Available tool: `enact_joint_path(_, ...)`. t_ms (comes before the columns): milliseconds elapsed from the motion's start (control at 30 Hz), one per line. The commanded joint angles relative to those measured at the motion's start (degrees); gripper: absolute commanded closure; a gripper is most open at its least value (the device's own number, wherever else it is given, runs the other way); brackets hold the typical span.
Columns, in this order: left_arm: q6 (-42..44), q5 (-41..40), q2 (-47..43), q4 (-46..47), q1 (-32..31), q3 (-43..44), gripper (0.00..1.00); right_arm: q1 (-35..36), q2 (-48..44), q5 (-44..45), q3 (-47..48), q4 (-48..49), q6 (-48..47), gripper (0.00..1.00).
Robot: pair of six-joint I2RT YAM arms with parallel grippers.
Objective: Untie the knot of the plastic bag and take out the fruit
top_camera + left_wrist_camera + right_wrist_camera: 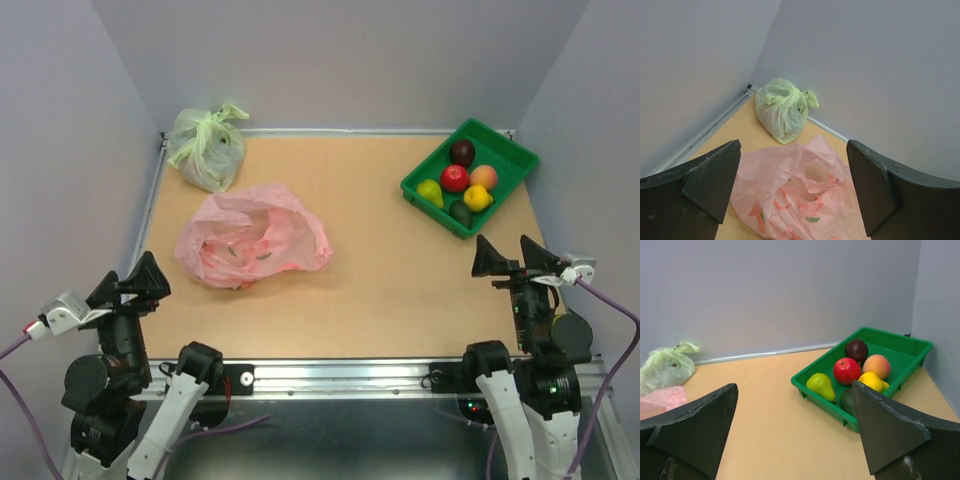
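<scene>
The pink plastic bag (252, 238) lies slack and flattened on the left half of the table, its mouth loose and open. The knot is in view on the pale green bag. Seen from the left wrist, the pink plastic bag (795, 195) shows only crumpled film with red print. The fruit (460, 180) sits in a green tray (505, 138) at the back right: red, peach, yellow, dark purple, a green pear and a dark green one. My left gripper (130, 280) hangs open near the front left, short of the bag. My right gripper (505, 255) is open in front of the tray, holding nothing.
A pale green tied bag (207, 148) rests in the back left corner against the walls. Grey walls enclose the table on three sides. In the right wrist view, bare wood lies between the green tray (823, 405) and the pink bag (662, 399).
</scene>
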Motion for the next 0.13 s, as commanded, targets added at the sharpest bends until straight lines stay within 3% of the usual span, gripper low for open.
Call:
enact_joint_path(0,-0.1,-1.5,-9.5,3.3,0.2,-0.5,0.01,0.2,-0.6,-0.8,-0.6,0.7,-0.6,0.0)
enact_joint_path(100,0.3,-1.4,-9.5,3.5,0.1,-0.2,0.01,0.1,-0.6,-0.8,-0.6,0.6,-0.6,0.0)
